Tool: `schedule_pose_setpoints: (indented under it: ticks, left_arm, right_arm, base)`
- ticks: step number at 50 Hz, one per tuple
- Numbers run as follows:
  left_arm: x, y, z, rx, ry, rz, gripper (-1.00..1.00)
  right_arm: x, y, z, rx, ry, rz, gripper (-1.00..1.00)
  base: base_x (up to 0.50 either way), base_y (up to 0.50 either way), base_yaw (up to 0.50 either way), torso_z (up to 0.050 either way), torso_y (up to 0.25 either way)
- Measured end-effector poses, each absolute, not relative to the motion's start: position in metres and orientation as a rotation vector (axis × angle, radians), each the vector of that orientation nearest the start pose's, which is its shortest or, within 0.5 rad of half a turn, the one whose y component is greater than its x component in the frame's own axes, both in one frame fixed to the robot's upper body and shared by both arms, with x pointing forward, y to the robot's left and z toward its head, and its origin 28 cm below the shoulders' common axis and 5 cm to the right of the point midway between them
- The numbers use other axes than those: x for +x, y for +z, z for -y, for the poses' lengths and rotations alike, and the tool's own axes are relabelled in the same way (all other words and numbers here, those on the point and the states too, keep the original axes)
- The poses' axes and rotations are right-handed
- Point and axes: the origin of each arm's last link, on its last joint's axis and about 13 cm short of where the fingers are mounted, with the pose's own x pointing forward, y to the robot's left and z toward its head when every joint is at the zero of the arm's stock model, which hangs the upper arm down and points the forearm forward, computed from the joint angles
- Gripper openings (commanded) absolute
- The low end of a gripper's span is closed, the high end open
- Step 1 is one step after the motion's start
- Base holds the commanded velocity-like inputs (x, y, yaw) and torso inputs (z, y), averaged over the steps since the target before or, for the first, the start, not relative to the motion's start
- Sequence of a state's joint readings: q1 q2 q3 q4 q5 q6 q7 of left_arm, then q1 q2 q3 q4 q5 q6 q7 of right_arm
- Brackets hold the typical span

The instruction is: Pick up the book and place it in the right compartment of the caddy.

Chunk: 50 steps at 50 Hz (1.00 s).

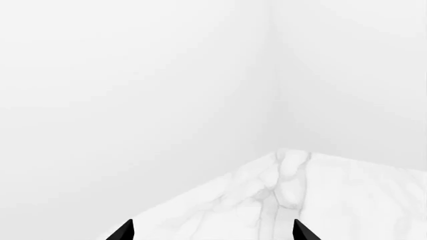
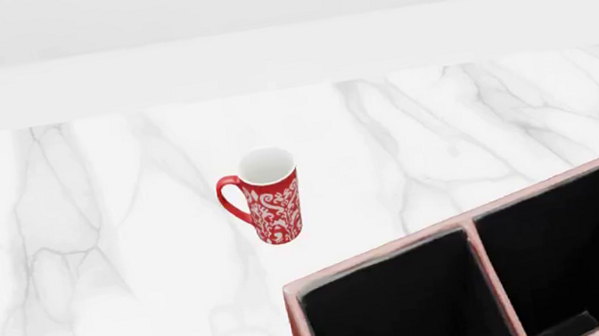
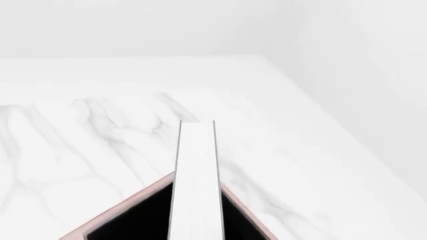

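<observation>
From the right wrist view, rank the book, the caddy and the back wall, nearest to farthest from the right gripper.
1. book: central, reaching from the view's near edge out over the caddy's corner.
2. caddy: its corner directly beneath the book.
3. back wall: beyond the counter's far edge.

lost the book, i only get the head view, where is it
observer: the right wrist view has the book edge-on, white pages facing the camera, above a corner of the caddy.
operator: is it in a compartment yet
observer: cannot tell; it crosses the rim at that corner and its near end runs out of the picture.
operator: and the left arm
observer: the left gripper has its jaws open with nothing between them, over bare counter near a wall corner.
</observation>
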<state>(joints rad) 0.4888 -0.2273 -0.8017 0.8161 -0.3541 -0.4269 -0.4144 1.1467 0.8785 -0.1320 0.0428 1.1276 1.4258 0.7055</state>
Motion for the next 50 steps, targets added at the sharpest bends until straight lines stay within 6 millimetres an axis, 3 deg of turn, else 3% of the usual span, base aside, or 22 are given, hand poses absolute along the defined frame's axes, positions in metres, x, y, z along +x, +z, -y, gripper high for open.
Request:
schedule_pose_setpoints:
  ticks: [33, 44, 45, 50]
  left_arm:
    - [0.073, 0.128, -0.347, 0.209, 0.887, 0.101, 1.00]
    - [0.074, 0.129, -0.347, 0.209, 0.886, 0.102, 1.00]
    - [0.074, 0.129, -0.347, 0.209, 0.886, 0.102, 1.00]
    - [0.074, 0.129, -0.347, 0.209, 0.886, 0.102, 1.00]
  right_arm:
    - [0.286, 0.249, 0.263, -0.080, -0.416, -0.493, -1.00]
    - [0.288, 0.244, 0.262, -0.083, -0.414, -0.497, -1.00]
    - [0.288, 0.245, 0.262, -0.082, -0.414, -0.496, 1.00]
    - [0.290, 0.243, 0.263, -0.076, -0.418, -0.493, 1.00]
  base:
    - [0.00, 0.00, 0.00, 0.000, 0.002]
    - [0.00, 0.00, 0.00, 0.000, 0.000]
    - [0.00, 0.00, 0.00, 0.000, 0.000]
    - [0.00, 0.00, 0.00, 0.000, 0.000]
